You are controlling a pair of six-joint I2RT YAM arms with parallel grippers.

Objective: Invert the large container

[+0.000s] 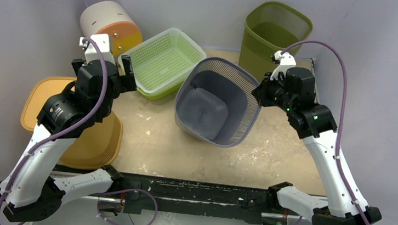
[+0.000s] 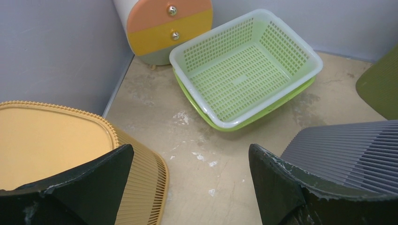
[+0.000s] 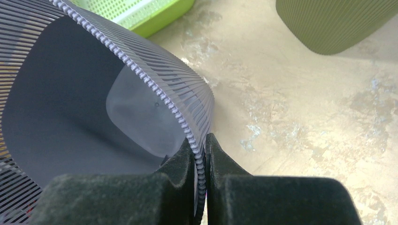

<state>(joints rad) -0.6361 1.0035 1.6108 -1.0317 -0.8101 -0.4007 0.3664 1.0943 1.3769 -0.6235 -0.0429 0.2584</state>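
The large grey slatted container (image 1: pixel 217 103) is tilted in the middle of the table, its opening turned up and toward the camera. My right gripper (image 1: pixel 259 94) is shut on its right rim; in the right wrist view the rim (image 3: pixel 155 89) runs between the fingertips of the gripper (image 3: pixel 201 147). The container's slatted wall shows at the right of the left wrist view (image 2: pixel 347 152). My left gripper (image 2: pixel 190 180) is open and empty above the bare table, between the yellow bin and the grey container; it also shows in the top view (image 1: pixel 125 72).
A yellow slatted bin (image 1: pixel 82 129) lies upside down at the left. Two stacked light-green baskets (image 1: pixel 163 59) sit at the back. A round white, orange and yellow drawer unit (image 1: pixel 110 24) stands back left. A dark-green bin (image 1: pixel 273 34) stands back right.
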